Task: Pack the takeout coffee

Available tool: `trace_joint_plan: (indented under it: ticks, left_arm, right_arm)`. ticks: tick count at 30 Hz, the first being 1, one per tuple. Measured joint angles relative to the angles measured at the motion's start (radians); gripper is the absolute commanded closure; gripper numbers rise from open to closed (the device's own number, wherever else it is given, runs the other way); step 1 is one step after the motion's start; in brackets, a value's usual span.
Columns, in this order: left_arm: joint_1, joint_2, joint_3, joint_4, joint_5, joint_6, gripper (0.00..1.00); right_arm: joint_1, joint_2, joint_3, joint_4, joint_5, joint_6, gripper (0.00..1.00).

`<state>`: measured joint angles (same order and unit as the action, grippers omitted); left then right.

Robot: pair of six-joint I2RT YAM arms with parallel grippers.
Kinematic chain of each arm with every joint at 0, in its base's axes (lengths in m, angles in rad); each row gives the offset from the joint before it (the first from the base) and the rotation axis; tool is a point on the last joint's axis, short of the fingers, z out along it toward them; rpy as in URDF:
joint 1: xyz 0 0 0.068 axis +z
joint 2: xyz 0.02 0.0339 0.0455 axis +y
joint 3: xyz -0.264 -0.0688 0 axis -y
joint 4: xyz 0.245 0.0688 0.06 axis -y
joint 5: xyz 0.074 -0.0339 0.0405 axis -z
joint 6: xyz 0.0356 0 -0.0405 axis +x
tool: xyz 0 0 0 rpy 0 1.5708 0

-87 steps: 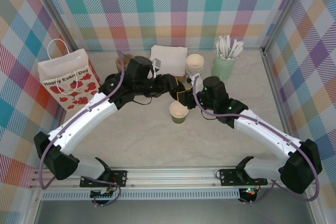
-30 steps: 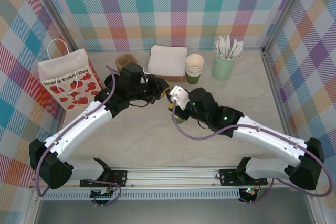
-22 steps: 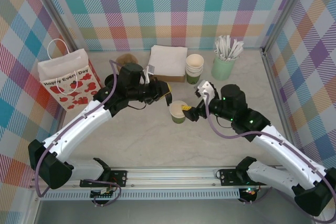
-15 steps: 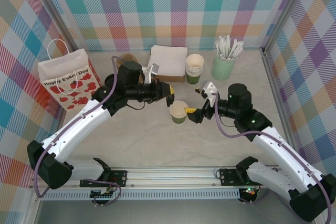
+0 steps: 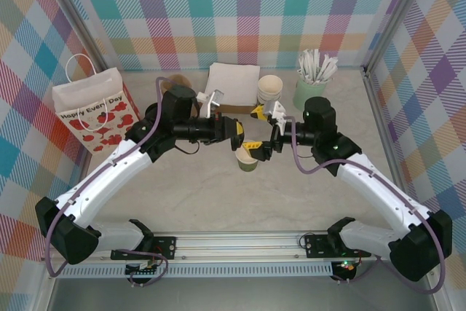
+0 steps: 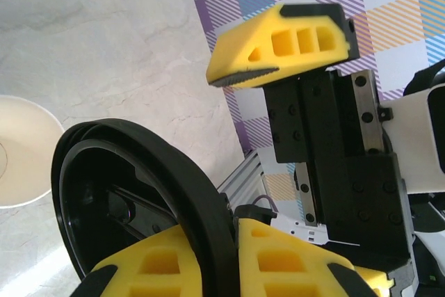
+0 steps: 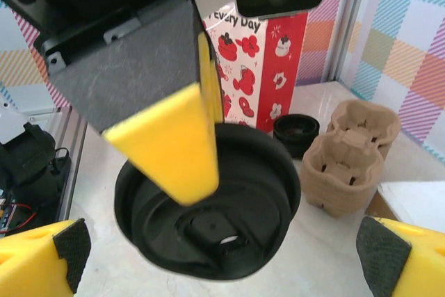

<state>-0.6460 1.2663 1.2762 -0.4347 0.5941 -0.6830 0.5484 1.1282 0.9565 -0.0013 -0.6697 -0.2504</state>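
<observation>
At the left edge of the bench stands the white paper gift bag with red prints (image 5: pixel 91 111), upright. The left arm rises from its base at the near edge, runs long and straight toward the middle of the bench, then bends at the wrist to point rightward. The left gripper (image 5: pixel 234 130) is nearly closed, pinching the black round plastic lid (image 7: pixel 229 220) by its rim, so the lid stands on edge rather than flat.

Just below and beside that lid, the small dark green paper cup with the cream inside (image 5: pixel 247 159) sits upright and uncovered near the middle of the bench; nothing is gripping it.

Now to the right! The right gripper (image 5: pixel 253 129) points leftward, facing its partner, jaws spread wide and empty, one yellow fingertip above the lid and one below in the top view. The right arm folds back from there, elbow toward the far right side, then slopes down to its base at the near edge.
</observation>
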Motion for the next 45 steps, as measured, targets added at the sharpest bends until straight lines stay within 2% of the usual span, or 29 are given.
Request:
trace_joint_plan:
  ticks: [9,20,45]
  left_arm:
    - [-0.007,0.000,-0.002,0.021,0.000,-0.001,0.89]
    - [-0.013,0.000,-0.002,0.030,0.000,-0.008,0.89]
    - [-0.014,0.000,-0.002,0.022,0.012,-0.035,0.90]
  right_arm:
    - [0.035,0.068,0.031,0.024,-0.032,0.005,0.11]
    - [0.035,0.080,0.032,0.025,-0.049,0.011,0.23]
    - [0.034,0.075,-0.026,0.107,-0.073,0.061,0.22]
